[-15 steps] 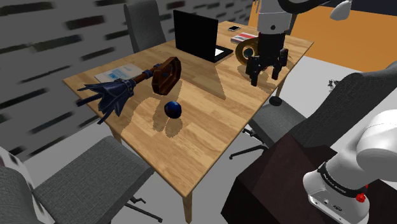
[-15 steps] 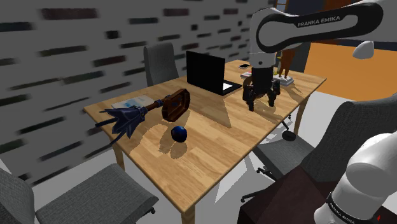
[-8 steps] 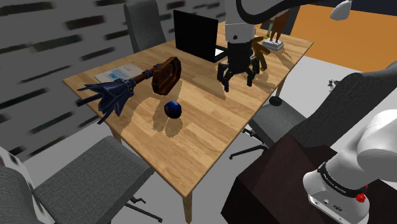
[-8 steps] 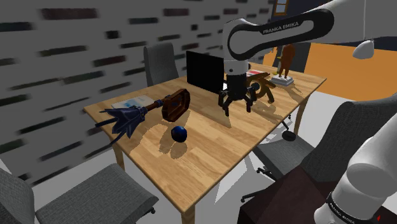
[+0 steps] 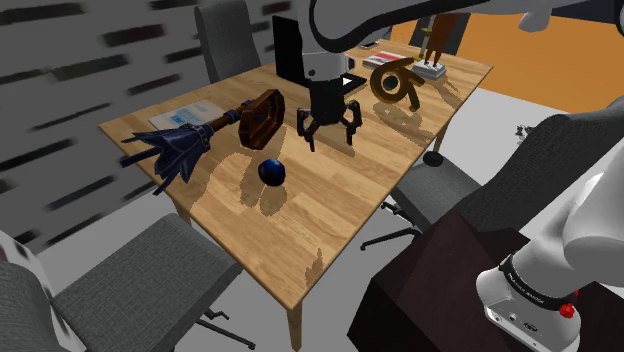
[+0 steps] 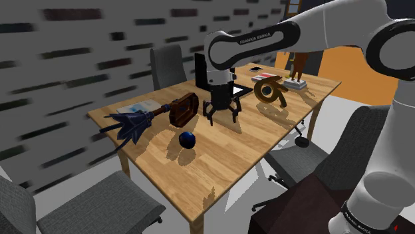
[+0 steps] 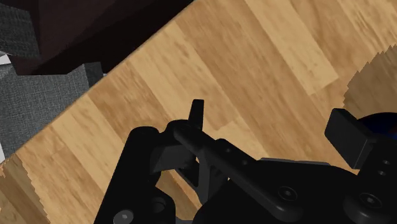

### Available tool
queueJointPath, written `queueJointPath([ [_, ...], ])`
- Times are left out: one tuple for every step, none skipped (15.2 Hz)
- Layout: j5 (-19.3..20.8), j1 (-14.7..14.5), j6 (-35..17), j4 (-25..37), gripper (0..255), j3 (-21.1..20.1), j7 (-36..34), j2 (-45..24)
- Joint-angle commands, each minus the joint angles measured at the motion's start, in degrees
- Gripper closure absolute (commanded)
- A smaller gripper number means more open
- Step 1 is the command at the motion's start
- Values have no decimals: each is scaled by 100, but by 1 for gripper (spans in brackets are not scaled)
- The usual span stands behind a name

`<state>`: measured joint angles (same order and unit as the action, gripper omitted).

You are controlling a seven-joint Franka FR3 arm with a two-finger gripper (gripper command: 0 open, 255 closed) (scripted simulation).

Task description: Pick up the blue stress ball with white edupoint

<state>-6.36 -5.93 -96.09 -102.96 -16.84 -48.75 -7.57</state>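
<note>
Wood-grained counter (image 5: pixel 330 220) holds the dark blue ball (image 5: pixel 271 172); the fingers (image 5: pixel 310 135), wide apart and empty upper right of it, could bump it rolling if misaligned.

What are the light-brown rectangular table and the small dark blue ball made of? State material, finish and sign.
The light-brown rectangular table: wood by its look, matte; plank seams and grain streaks show. The small dark blue ball: smooth, faint sheen; foam, rubber or plastic cannot be told.
</note>
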Motion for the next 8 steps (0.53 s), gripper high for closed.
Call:
queueJointPath([
  [43,-108,10,436,0,-46,-360,-471],
  [76,-161,40,698,0,-52,-515,-724],
  [108,-220,78,974,0,-52,-664,-981],
  [140,-280,126,1264,0,-48,-810,-1243],
  [172,-343,184,1570,0,-41,-952,-1510],
  [201,-411,253,1895,0,-28,-1088,-1784],
  [230,-480,334,2242,0,-12,-1221,-2066],
  [256,-556,430,2615,0,9,-1349,-2358],
])
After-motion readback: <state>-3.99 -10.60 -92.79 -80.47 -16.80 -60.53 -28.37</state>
